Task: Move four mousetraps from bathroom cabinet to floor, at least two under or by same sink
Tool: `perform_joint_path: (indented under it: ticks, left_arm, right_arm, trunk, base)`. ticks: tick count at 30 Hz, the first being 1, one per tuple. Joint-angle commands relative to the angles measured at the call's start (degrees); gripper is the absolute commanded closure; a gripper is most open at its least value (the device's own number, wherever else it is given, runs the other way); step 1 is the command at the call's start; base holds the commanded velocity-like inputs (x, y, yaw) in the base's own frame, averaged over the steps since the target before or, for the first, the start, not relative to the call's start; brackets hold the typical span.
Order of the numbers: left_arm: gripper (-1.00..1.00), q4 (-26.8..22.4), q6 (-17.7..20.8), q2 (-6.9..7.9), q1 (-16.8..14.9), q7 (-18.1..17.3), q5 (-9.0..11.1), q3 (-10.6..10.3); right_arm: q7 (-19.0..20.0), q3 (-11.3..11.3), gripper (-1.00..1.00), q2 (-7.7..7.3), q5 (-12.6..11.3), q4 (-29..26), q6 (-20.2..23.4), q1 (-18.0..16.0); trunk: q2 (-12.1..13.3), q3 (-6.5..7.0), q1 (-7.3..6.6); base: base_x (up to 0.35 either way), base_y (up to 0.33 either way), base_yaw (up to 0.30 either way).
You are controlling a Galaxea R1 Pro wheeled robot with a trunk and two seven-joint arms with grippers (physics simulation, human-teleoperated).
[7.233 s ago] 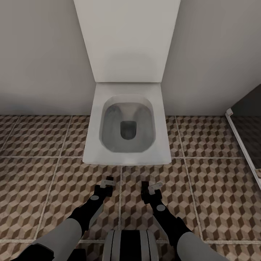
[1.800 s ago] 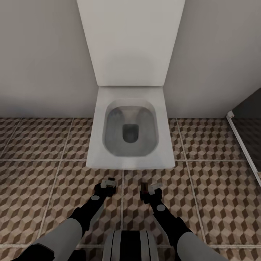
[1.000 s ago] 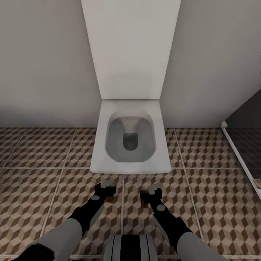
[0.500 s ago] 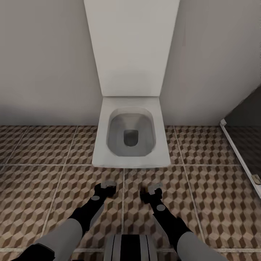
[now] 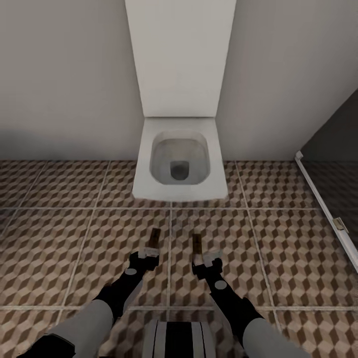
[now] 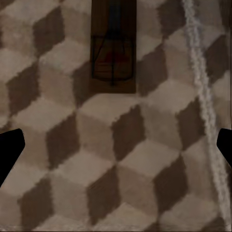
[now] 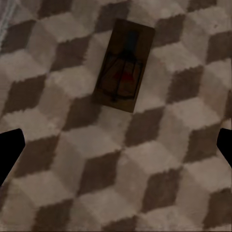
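Two mousetraps lie flat on the bathroom floor (image 5: 74,248), side by side in front of the toilet: the left mousetrap (image 5: 154,237) (image 6: 113,48) and the right mousetrap (image 5: 197,244) (image 7: 124,65). Each is a dark brown plate with wire parts. My left gripper (image 5: 148,253) (image 6: 116,150) hangs open just behind the left one. My right gripper (image 5: 210,257) (image 7: 116,150) hangs open just behind the right one. Only patterned tile lies between the fingers of either gripper. The cabinet and the sink are out of view.
A white square toilet (image 5: 179,164) stands against the pale wall straight ahead, its tall lid raised. A dark panel with a white frame (image 5: 318,194) runs along the right. My trunk (image 5: 179,340) shows at the lower edge. Patterned tile stretches left and right.
The camera has pulled back from the toilet, which now looks smaller and farther. Both mousetraps, covered by the grippers half a second ago, now lie uncovered ahead of them.
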Motion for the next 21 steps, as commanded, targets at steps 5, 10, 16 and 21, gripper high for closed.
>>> perform_joint_path:
  ticks: [5, 10, 16, 21]
  left_arm:
    - [-1.0, 0.1, 0.0, 0.04, 0.0, 0.4, 0.6, -0.5]
    - [-1.0, 0.4, -0.1, 0.04, 0.0, 0.4, 0.6, -0.5]
    - [-1.0, 0.6, -0.1, 0.04, 0.0, 0.4, 0.6, -0.5]
    - [-1.0, 0.6, -0.1, 0.04, 0.0, 0.4, 0.6, -0.5]
  right_arm:
    - [-0.4, 0.3, -1.0, -0.02, 0.2, 0.1, -0.1, 0.0]
    - [-0.4, 0.3, -1.0, -0.02, 0.2, 0.1, -0.1, 0.0]
    - [-0.4, 0.3, -1.0, -0.02, 0.2, 0.1, -0.1, 0.0]
    - [-0.4, 0.3, -1.0, -0.02, 0.2, 0.1, -0.1, 0.0]
  trunk:
    - [0.0, -0.03, -0.04]
    - [0.0, -0.03, -0.04]
    - [0.0, -0.03, -0.04]
    - [0.0, -0.03, -0.04]
  base:
    - [-0.333, 0.0, 0.0]
    - [-0.334, 0.0, 0.0]
    - [-0.334, 0.0, 0.0]
    - [-0.329, 0.0, 0.0]
